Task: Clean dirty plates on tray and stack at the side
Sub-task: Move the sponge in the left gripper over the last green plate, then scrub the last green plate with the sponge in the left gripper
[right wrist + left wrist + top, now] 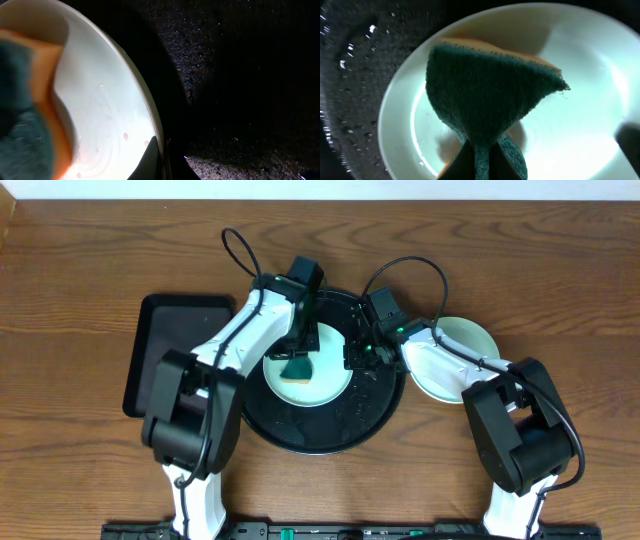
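One pale turquoise plate (326, 385) lies on the round black tray (330, 430). My left gripper (300, 352) is shut on a green and yellow sponge (298, 368) that rests on this plate. In the left wrist view the sponge (485, 95) hangs from the left gripper (481, 162) over the plate (580, 100). My right gripper (357, 358) is at the plate's right edge. The right wrist view shows the right gripper (164, 161) shut on the plate's rim (150, 115), the sponge (25, 110) at the left.
One pale plate lies on the wooden table right of the tray, partly under my right arm. A smaller rectangular black tray (170, 345) sits to the left. The round tray's surface (240, 75) is wet with droplets.
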{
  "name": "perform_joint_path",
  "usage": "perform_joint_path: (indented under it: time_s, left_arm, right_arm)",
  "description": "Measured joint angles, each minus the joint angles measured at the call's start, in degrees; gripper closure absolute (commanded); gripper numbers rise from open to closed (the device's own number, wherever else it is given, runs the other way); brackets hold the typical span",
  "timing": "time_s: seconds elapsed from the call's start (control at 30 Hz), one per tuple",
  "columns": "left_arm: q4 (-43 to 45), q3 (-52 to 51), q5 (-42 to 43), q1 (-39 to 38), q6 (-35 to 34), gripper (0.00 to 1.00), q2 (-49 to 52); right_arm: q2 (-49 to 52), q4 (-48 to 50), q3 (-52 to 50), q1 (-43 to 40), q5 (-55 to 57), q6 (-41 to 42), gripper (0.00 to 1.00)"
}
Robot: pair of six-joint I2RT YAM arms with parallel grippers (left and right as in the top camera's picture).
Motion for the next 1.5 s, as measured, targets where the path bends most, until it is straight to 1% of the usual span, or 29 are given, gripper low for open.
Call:
perform_joint_path:
  time_s: [0.23, 0.33, 0.4, 0.57, 0.67, 0.73, 0.8, 1.0, 1.07, 1.13, 1.23, 1.33, 1.47, 1.5]
  left_arm:
    - [0.6, 0.0, -0.2, 0.0, -4.6, 0.93, 0.2]
    - [1.4, 0.0, 0.5, 0.0, -4.7, 0.93, 0.2]
    - [2.8, 0.0, 3.0, 0.0, -2.3, 0.93, 0.2]
    - [4.7, 0.0, 12.5, 0.3, 7.4, 0.92, 0.2]
    - [4.7, 0.0, 15.8, 0.2, 10.4, 0.93, 0.2]
    - [4.7, 0.0, 16.2, 0.1, 11.0, 0.93, 0.2]
    - [4.0, 0.0, 14.4, 0.1, 9.3, 0.92, 0.2]
    - [-3.1, 0.0, 1.4, -0.1, -5.6, 0.93, 0.2]
    - [-3.9, 0.0, -1.4, -0.1, -9.3, 0.93, 0.2]
    - [-3.9, 0.0, -3.1, -0.1, -11.7, 0.93, 0.2]
    - [-3.0, 0.0, -3.5, -0.1, -12.4, 0.93, 0.2]
    - [0.0, 0.0, -0.9, -0.1, -8.3, 0.93, 0.2]
    - [4.7, -0.1, 7.8, 0.4, 3.3, 0.93, 0.2]
    - [5.0, -0.1, 8.8, 0.4, 4.5, 0.93, 0.2]
  right_arm:
    - [0.0, 0.0, 0.0, 0.0, 0.1, 0.0, 0.99]
    - [0.0, 0.0, 0.0, 0.0, 0.1, 0.0, 0.99]
    - [0.0, -0.1, 0.0, 0.0, 0.2, 0.0, 0.99]
    - [0.0, -0.1, 0.0, 0.0, 0.2, 0.0, 0.99]
    - [0.0, -0.1, 0.0, 0.0, 0.2, 0.0, 0.99]
    - [0.0, -0.1, 0.0, 0.0, 0.2, 0.0, 0.99]
    - [0.0, -0.1, 0.0, 0.0, 0.2, 0.0, 0.99]
    - [0.0, -0.1, 0.0, 0.0, 0.2, 0.0, 0.99]
    - [0.0, -0.1, 0.0, 0.0, 0.2, 0.0, 0.99]
    - [0.0, -0.1, 0.0, 0.0, 0.2, 0.0, 0.99]
    - [0.0, -0.2, 0.0, 0.0, 0.2, 0.0, 0.99]
    - [0.0, -0.3, 0.0, 0.0, 0.2, 0.1, 0.99]
    - [0.0, -0.3, 0.0, 0.0, 0.3, 0.2, 0.99]
    - [0.0, -0.3, 0.0, 0.0, 0.3, 0.2, 0.99]
